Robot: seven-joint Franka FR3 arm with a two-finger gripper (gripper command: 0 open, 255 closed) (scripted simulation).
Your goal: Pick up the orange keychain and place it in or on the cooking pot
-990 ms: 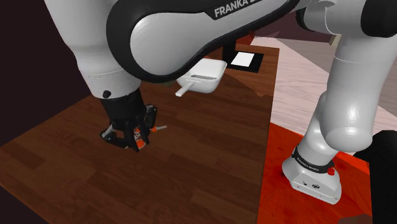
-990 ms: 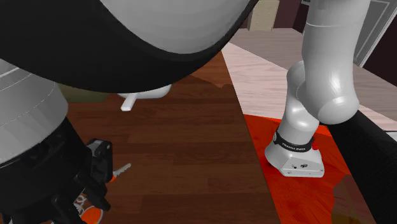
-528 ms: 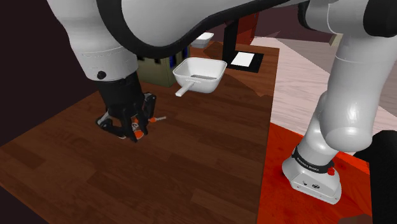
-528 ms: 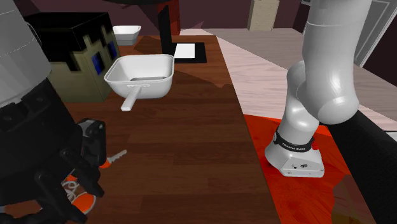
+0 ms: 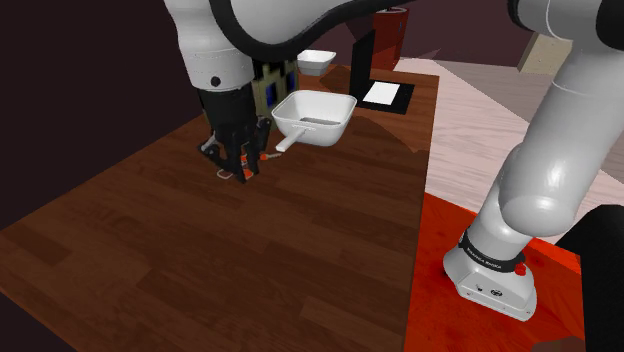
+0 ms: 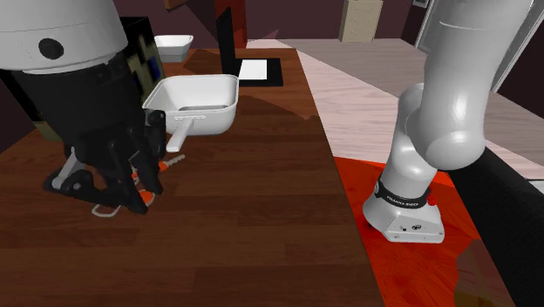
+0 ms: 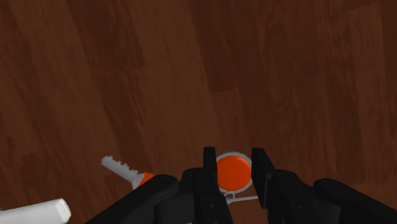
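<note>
My black gripper point(image 5: 238, 165) hangs above the dark wooden table, shut on the orange keychain point(image 5: 245, 160). In the wrist view the keychain's round orange disc point(image 7: 231, 173) is clasped between the two fingers point(image 7: 208, 170), and its silver key point(image 7: 121, 168) dangles beside them. The second exterior view shows the gripper point(image 6: 122, 194) with the key point(image 6: 172, 161) sticking out toward the pot. The white square cooking pot point(image 5: 316, 116) stands on the table just beyond the gripper, its handle point(image 5: 285, 145) pointing at it. The handle's tip point(image 7: 32, 212) also shows in the wrist view.
Behind the pot stand a dark patterned box point(image 6: 139, 52), a small white bowl point(image 5: 318, 62) and a dark upright post point(image 5: 360, 60). A black mat with a white sheet point(image 5: 382, 95) lies by the table's far edge. The arm's base sits on the red stand point(image 5: 450, 320).
The gripper has risen off the table with the keychain and travelled up and right in the shoulder view, toward the pot's handle. Its fingers stayed shut.
</note>
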